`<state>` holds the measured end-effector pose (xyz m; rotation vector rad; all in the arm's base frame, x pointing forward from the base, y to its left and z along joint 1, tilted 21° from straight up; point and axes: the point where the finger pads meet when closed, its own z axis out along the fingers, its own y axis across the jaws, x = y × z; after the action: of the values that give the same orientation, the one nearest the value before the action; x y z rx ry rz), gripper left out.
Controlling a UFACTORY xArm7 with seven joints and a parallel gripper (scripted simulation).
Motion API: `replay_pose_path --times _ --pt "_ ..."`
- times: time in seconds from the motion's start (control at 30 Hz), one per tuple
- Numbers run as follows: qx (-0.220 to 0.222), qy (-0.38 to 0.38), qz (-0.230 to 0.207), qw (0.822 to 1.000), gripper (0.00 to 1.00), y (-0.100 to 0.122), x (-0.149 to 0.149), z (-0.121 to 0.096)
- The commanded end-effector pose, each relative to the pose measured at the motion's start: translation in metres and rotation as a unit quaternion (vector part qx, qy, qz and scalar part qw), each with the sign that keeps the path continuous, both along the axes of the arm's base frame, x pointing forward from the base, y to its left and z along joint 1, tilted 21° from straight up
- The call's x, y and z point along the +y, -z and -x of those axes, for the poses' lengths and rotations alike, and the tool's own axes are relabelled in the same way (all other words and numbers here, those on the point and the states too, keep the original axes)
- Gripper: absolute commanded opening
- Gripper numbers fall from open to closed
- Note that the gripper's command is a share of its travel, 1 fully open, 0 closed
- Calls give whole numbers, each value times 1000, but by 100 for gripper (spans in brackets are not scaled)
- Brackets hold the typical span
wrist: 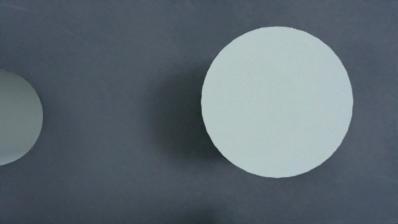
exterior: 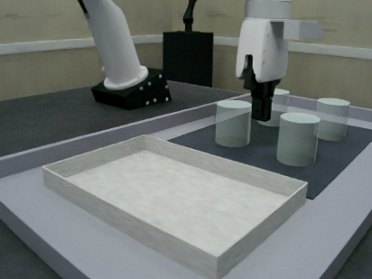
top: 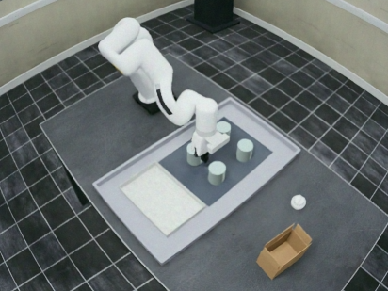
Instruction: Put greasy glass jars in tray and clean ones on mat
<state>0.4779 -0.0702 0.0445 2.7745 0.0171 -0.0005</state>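
Four pale green glass jars stand upright on the dark drying mat point(top: 189, 178) point(exterior: 259, 154) point(wrist: 110, 40): the jar nearest the base side of the tray point(top: 192, 156) point(exterior: 232, 125), a front jar point(top: 217, 173) point(exterior: 298, 140), a right jar point(top: 245, 151) point(exterior: 333, 120) and a back jar point(top: 224, 128) point(exterior: 282, 105). The wrist view shows one round jar top point(wrist: 277, 102) and part of another jar point(wrist: 19, 118) at the left edge. My gripper point(top: 203, 158) point(exterior: 261, 117) is shut and empty, pointing down among the jars. The pale tray point(top: 162, 199) point(exterior: 176, 190) holds nothing. Grease cannot be seen.
A raised lavender rim point(top: 128, 232) point(exterior: 113, 132) surrounds the mat and tray. Outside it on the dark table are a small white round object point(top: 298, 202) and an open cardboard box point(top: 283, 252).
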Motion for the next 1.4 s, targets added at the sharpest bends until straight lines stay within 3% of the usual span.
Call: replay_pose_path --times 0.0,0.8,0.9,1.2,1.3,1.37 --pt "-2 -1 0 1000 0 -2 1 -2" --pt "-2 -1 0 1000 0 -2 1 -2" --pt "-2 -1 0 1000 0 -9 4 -2" --pt "-2 -1 0 1000 0 -73 28 -1" --pt "-2 -1 0 1000 0 -73 28 -1" --pt "-2 -1 0 1000 0 -67 44 -2"
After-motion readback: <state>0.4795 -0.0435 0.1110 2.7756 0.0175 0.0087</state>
